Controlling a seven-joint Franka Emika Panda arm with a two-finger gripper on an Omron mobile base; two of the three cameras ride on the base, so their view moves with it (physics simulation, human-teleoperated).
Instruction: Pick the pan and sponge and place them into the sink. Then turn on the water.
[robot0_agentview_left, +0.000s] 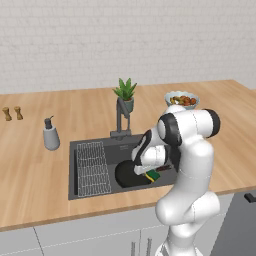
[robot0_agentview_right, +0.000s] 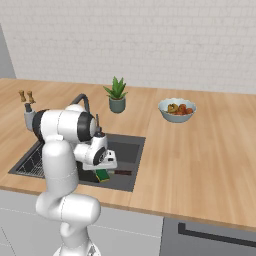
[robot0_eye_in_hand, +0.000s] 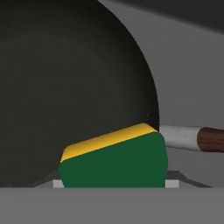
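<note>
Low in the left base view, left of my white arm, my end effector hangs in the sink with the sponge at its tips, beside the pan. From the right base view the sponge sits under my hand near the pan's handle; the faucet waits untouched. Up close in the hand view the sponge sits between my fingers, light and squashy, best gripped across its middle; the pan looks stiff and heavy, handle best
</note>
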